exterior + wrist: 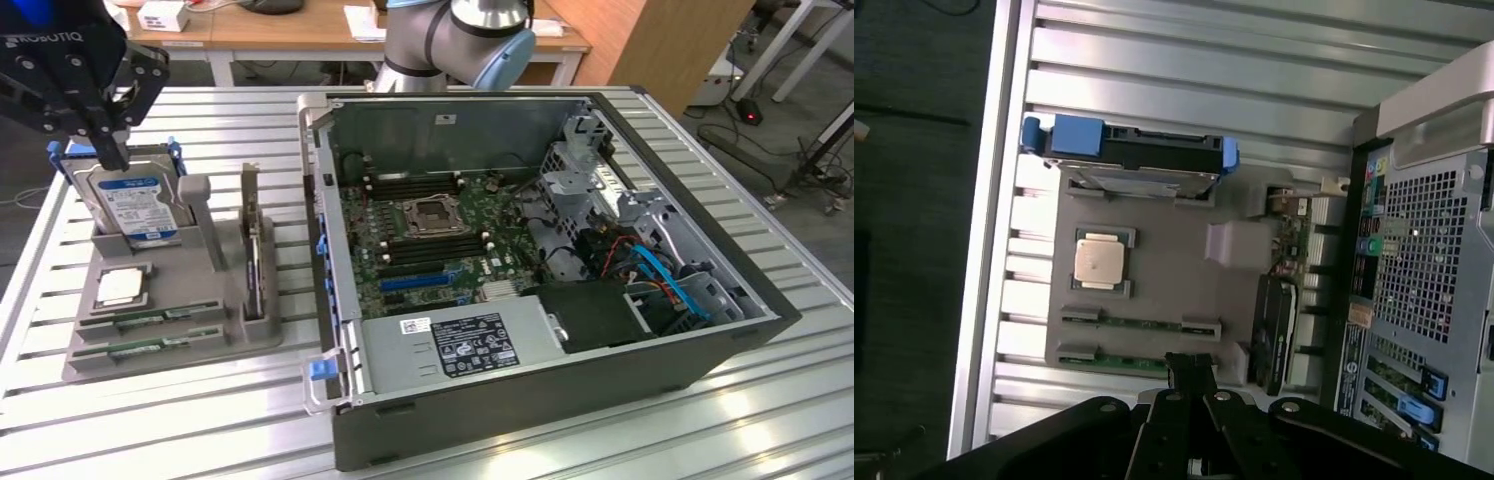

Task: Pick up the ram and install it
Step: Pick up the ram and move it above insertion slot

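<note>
The black two-fingered end effector point(115, 160), fingers pressed together and empty, hangs over a grey plastic holder point(200, 290) at the slatted metal counter point(160, 430) edge on the exterior view's left. Its body is cut off by the frame there. Two long, thin green ram sticks point(150, 320) stand upright along the holder's front edge. In the wrist view the fingers point(1191, 372) hide part of the outer stick point(1114, 358). The tips hang well above the table top.

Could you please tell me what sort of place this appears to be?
Probably a robotics lab or workshop: a robot arm beside an open computer case on a slatted metal table, with a grey parts tray next to it and wooden desks behind.
</note>
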`<state>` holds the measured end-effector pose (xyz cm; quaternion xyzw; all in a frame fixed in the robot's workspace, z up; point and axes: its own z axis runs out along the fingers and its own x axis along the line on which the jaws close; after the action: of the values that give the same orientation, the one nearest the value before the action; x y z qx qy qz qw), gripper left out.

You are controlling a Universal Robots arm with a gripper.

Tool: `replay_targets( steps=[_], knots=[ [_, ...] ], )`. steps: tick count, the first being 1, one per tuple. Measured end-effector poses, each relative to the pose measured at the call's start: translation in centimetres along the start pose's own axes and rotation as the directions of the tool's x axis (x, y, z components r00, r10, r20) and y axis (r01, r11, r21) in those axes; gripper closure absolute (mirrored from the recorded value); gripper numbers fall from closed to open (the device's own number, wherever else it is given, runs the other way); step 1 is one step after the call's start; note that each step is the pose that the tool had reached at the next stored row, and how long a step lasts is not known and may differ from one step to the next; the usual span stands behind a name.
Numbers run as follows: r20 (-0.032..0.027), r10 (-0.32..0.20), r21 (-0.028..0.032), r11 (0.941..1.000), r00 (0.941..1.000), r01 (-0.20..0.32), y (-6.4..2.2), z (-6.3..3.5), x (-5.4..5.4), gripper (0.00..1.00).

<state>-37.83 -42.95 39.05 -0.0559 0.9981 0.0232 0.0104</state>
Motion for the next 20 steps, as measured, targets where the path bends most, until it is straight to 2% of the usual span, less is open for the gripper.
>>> replay_targets(
  steps=[6,10,15,20],
  knots=[
    [-0.0022,-0.043,-0.0009,0.9991,0.9991,0.043,0.01,-0.01,0.03,0.91],
    [-0.004,-0.086,-0.002,0.9963,0.9963,0.086,0.01,-0.01,0.03,0.91],
    [-0.0064,-0.142,-0.0037,0.9898,0.9898,0.142,0.01,-0.01,0.02,0.91],
    [-0.0088,-0.201,-0.0056,0.9795,0.9795,0.201,0.01,0.0,0.02,0.91]
  ],
)
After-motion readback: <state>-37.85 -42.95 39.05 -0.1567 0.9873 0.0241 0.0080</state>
